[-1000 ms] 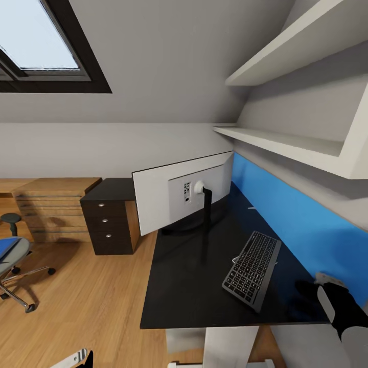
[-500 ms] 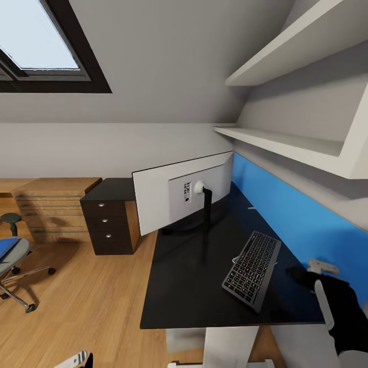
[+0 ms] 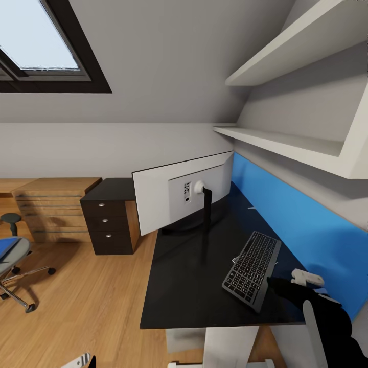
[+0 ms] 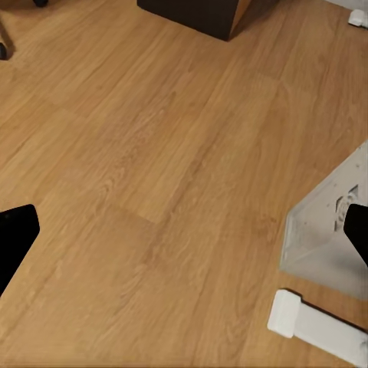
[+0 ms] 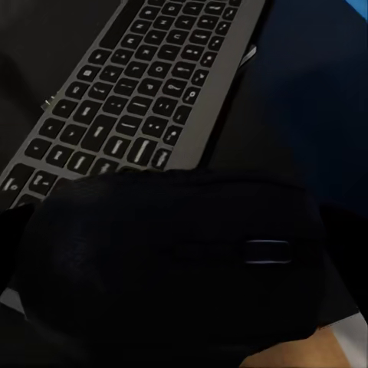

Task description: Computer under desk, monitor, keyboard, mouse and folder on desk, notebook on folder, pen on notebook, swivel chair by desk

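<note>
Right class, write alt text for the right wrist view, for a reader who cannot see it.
A dark grey mouse, held in the right pincer, fills the foreground close to the camera. Just beyond it, a slim silver-grey keyboard with black keys lies on the glossy black desk.

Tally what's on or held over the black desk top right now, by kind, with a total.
Monitor: 1, standing on the desk
Keyboard: 1, lying flat on it
Mouse: 1, in the right gripper, beside the keyboard; whether it touches the desk cannot be told
Total: 3
</note>
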Robot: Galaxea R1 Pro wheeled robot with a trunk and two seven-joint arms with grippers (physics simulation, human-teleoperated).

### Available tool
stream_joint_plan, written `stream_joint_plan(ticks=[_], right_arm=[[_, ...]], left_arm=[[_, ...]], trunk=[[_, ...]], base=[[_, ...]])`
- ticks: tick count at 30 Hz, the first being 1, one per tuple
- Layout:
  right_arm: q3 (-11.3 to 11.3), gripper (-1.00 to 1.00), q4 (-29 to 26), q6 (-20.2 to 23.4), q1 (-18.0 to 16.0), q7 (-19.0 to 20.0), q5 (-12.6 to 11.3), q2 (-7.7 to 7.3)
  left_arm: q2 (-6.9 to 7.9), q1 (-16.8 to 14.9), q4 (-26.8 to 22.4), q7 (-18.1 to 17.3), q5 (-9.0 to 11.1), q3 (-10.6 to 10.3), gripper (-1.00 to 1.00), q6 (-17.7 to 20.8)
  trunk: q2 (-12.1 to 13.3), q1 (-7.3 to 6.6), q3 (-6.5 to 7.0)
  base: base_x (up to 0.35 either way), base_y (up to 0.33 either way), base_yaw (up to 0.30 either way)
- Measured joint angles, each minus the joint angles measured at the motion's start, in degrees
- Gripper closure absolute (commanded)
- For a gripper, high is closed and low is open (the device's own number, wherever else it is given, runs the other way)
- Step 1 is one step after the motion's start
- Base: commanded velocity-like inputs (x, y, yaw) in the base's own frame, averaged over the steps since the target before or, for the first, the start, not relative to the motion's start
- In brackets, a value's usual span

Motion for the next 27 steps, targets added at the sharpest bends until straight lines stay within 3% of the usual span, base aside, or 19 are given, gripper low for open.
stream_joint_plan(ticks=[3, 8, 23, 27], right_arm=[[0.5, 1.0, -0.1, 0.1, 0.0, 0.1, 0.0, 0.21], [1.7, 1.0, -0.1, -0.4, 0.1, 0.0, -0.1, 2.3], [1.7, 1.0, -0.1, -0.4, 0.1, -0.1, 0.0, 2.46], [3.3, 1.0, 0.0, -0.4, 0.1, -0.2, 0.0, 2.46]], left_arm=[[-0.02, 0.0, 0.0, 0.0, -0.1, -0.1, -1.0, 0.0], [-0.1, 0.0, 0.0, 0.0, -0.1, -0.1, -1.0, 0.0], [-0.12, 0.0, 0.0, 0.0, -0.1, -0.1, -1.0, 0.0], [-0.12, 0.0, 0.0, 0.0, -0.1, 0.0, -1.0, 0.0]], trunk=[[0.0, 0.02, 0.0], [0.0, 0.04, 0.0], [0.0, 0.04, 0.0], [0.0, 0.03, 0.0]], base=[[-0.169, 0.01, 0.0], [-0.32, 0.08, 0.0], [-0.333, 0.124, 0.0], [-0.299, 0.2, 0.0]])
